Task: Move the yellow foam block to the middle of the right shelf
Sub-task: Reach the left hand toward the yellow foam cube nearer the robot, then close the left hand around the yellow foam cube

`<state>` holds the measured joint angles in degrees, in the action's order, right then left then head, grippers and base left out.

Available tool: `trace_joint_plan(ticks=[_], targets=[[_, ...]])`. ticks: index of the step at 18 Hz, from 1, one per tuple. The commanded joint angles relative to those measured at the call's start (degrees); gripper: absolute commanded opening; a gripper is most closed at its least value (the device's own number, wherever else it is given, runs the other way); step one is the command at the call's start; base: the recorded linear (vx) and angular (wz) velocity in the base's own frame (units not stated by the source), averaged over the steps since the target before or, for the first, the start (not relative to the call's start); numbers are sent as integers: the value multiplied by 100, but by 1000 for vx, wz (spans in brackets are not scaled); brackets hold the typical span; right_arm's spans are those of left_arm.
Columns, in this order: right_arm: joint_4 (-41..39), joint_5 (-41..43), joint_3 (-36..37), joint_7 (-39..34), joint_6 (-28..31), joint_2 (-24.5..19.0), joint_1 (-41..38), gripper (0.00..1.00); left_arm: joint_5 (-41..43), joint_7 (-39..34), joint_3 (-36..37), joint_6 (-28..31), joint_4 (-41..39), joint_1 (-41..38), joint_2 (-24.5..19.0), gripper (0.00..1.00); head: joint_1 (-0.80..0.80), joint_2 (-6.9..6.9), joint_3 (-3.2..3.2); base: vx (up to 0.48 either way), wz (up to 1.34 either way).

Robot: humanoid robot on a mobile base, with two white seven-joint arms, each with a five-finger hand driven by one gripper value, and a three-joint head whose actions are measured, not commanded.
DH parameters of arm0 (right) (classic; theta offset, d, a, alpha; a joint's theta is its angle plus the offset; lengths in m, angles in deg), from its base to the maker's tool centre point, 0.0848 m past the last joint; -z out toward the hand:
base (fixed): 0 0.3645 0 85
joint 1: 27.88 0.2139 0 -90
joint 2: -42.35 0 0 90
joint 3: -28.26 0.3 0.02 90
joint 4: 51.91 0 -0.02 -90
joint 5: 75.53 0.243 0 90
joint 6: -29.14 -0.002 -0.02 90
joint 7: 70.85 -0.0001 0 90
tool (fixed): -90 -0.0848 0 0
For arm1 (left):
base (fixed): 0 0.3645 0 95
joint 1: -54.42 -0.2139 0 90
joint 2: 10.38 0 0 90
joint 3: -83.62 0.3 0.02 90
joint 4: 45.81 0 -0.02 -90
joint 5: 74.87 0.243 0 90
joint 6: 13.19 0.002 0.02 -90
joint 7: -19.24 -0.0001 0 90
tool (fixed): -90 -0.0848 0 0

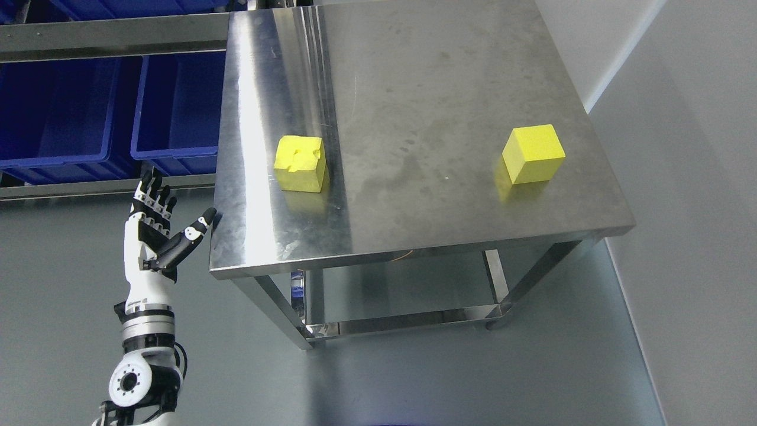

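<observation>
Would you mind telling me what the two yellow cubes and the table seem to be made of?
Dented yellow foam cube: probably soft foam, matte, top pitted. Smooth yellow cube: likely denser foam, matte, clean edges. Steel table: apparently stainless steel, brushed, showing glare and smudges.

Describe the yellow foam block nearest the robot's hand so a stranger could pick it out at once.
On the steel table, look to the left side, by the bright glare strip. The dented yellow foam block sits there, nearest the open left hand. Unlike the smooth yellow block at the right, its top is pitted and gouged.
</observation>
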<state>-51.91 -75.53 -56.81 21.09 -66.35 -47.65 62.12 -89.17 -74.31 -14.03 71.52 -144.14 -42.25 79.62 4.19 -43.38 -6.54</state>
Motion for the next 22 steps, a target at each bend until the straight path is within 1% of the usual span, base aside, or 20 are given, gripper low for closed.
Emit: trace_joint_plan(ticks=[1,4,7,8,10,12,13,14,15,18,20,21,22], targets=[[-100,-9,0,0,4,100,-79,100,-3,3,123,-25,-20,-54,-100,100,0,0,0,10,0],[-100,-9,0,0,4,100,-70,100,-3,38,123,-51,-20,-45,-100,100,0,0,0,0,0],[-100,-9,0,0,4,100,-70,100,-3,65,140,-673,-20,69,-100,100,0,0,0,0,0],[-100,-9,0,0,4,100,-70,100,6,108,158,-780,-20,182,-100,100,0,0,0,0,0],[-100,-9,0,0,4,100,-79,100,32,432,141,-825,-20,498,-100,100,0,0,0,0,0],[-100,-9,0,0,4,100,-70,100,390,898,158,-703,15,964,-263,100,0,0,0,0,0],[-100,-9,0,0,4,100,-70,100,749,1213,184,-519,50,1175,-359,100,0,0,0,0,0],[-100,-9,0,0,4,100,-70,100,1188,1712,289,-178,103,1403,-456,100,0,0,0,0,0],[-100,-9,8,0,4,100,-70,100,1453,2022,438,52,147,1570,-535,100,0,0,0,0,0],[-100,-9,0,0,4,100,-70,100,1718,2480,641,221,182,1843,-667,100,0,0,0,0,0],[-100,-9,0,0,4,100,-70,100,2026,3190,729,431,331,2028,-721,100,0,0,0,0,0],[-100,-9,0,0,4,100,-70,100,2149,3463,790,519,402,2168,-738,100,0,0,0,0,0],[-100,-9,0,0,4,100,-70,100,2264,3588,834,537,454,2265,-764,100,0,0,0,0,0]])
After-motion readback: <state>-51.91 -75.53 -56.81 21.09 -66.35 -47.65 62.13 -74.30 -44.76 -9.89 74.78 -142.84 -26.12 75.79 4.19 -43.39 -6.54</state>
